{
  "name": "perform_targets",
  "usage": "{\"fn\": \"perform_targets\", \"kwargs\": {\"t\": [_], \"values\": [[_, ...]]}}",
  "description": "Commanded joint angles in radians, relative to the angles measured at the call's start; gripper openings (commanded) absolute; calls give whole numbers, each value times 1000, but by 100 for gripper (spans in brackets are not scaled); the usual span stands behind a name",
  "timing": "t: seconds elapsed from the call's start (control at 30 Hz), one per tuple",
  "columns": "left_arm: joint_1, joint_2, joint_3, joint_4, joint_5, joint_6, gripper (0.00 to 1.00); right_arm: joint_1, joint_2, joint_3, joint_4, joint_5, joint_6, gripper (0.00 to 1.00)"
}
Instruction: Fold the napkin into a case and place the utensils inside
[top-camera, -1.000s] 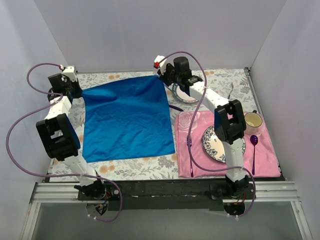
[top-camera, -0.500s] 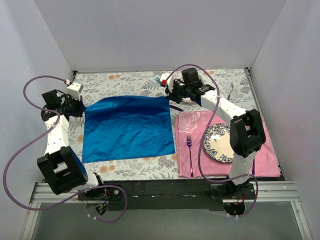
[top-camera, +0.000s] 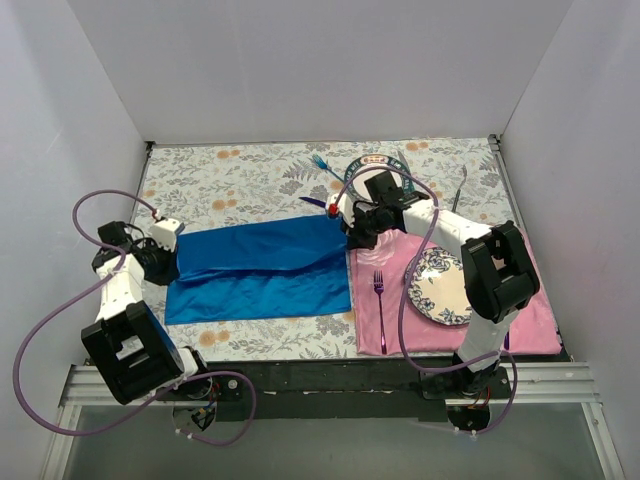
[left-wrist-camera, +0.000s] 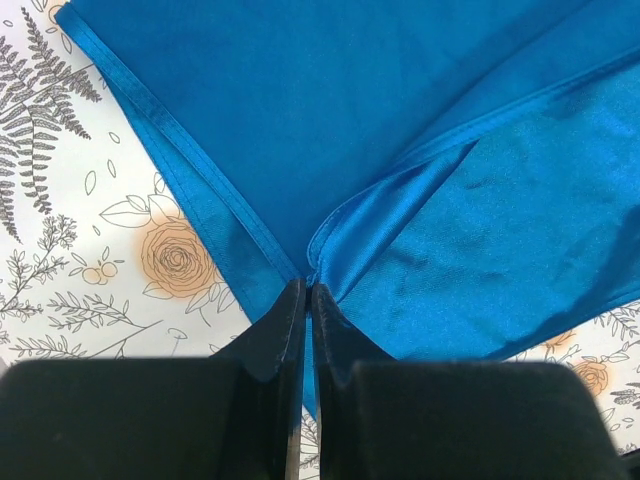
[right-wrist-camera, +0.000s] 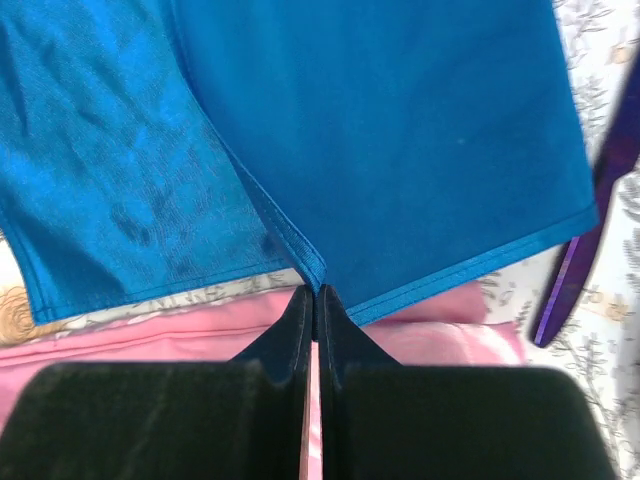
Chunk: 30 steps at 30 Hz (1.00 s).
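Observed: the bright royal-blue, plain soft cloth napkin (top-camera: 255, 270) lies just left of the pink rose-printed placemat (top-camera: 530, 318), doubled over on itself. Its right end rests on the placemat's left edge.

Left gripper (left-wrist-camera: 306, 296): fingers pressed together, pinching the napkin's hemmed corner at the end far from the placemat. Right gripper (right-wrist-camera: 313, 298): fingers likewise pressed together, pinching the hemmed corner over the placemat's left edge.

Step in hand, in my judgement: the first fold, with the held edge being laid toward the near edge. To do it well, both corners should come down level and together, the held hem square over the near hem, with the cloth kept taut between the grippers so no slack bunches mid-span. Release should wait until the layers lie flat.

Materials: the cloth is thin with a satin sheen and a narrow stitched hem. It drapes and creases readily, so it is likely to slide on the floral-printed table cover (top-camera: 230, 180).

Utensils: the slim light-blue plastic fork (top-camera: 322, 163) lies beyond the placemat's far-left corner. The slim dark purple knife (right-wrist-camera: 578, 255) lies nearer that corner, beside the napkin.
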Motion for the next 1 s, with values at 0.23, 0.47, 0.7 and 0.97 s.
{"fn": "perform_targets", "kwargs": {"t": [0.23,0.47,0.7,0.97], "values": [[18,16,123,-137,12,163,0,15,-22,124,-182,-60,-37,1],[65,63,160,-280,15,361,0,52,-88,0,-174,-53,-25,1],[67,55,88,-239,-25,395,0,87,-98,-83,-101,-7,8,1],[69,81,70,-174,-31,373,0,116,-85,-100,-94,7,0,1]]}}
